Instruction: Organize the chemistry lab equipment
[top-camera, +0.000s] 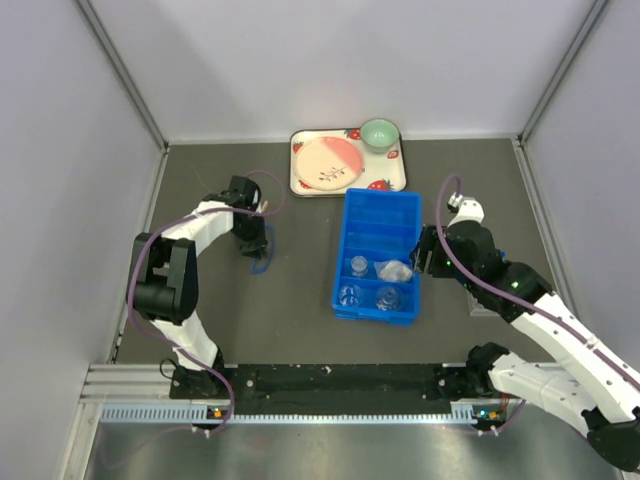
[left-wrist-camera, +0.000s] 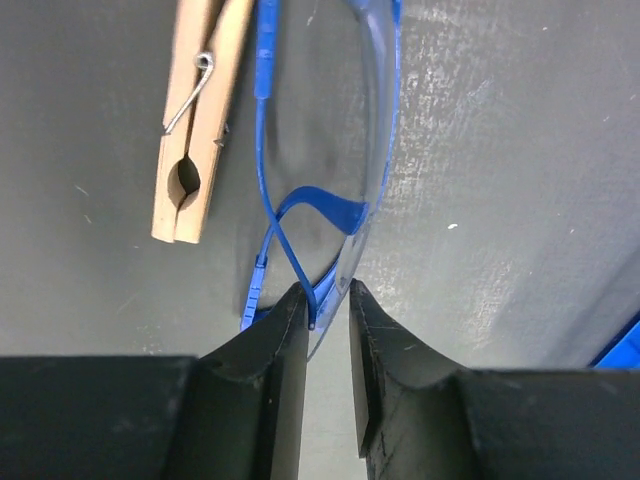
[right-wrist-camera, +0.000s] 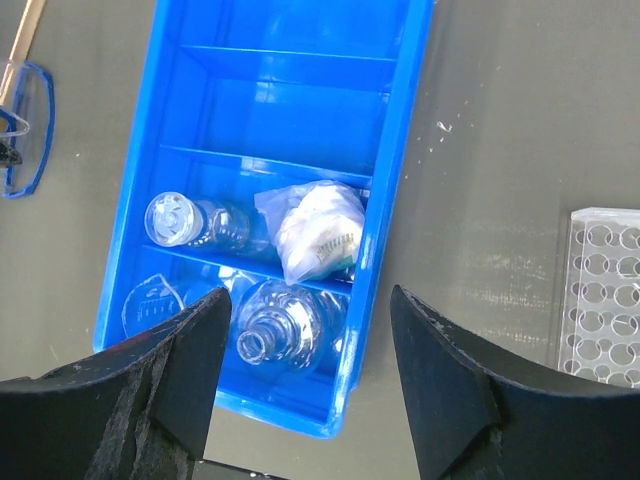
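In the left wrist view, clear safety glasses with a blue frame (left-wrist-camera: 325, 206) lie on the dark table beside a wooden clothespin (left-wrist-camera: 196, 130). My left gripper (left-wrist-camera: 328, 292) has its tips pinched on the lens edge and a folded blue arm. From above, the glasses (top-camera: 260, 266) lie just below that gripper (top-camera: 254, 244). My right gripper (right-wrist-camera: 310, 295) hangs open over the middle of the right edge of a blue divided bin (right-wrist-camera: 395, 150). The bin holds clear glass flasks (right-wrist-camera: 285, 325) and a white plastic bag (right-wrist-camera: 315, 230). A clear tube rack (right-wrist-camera: 605, 300) lies to its right.
A strawberry-print tray (top-camera: 300, 182) with a pink plate (top-camera: 328, 163) and a green bowl (top-camera: 379, 133) stands at the back, just beyond the bin (top-camera: 380, 205). Grey walls close the table on three sides. The arm bases sit on the rail at the near edge.
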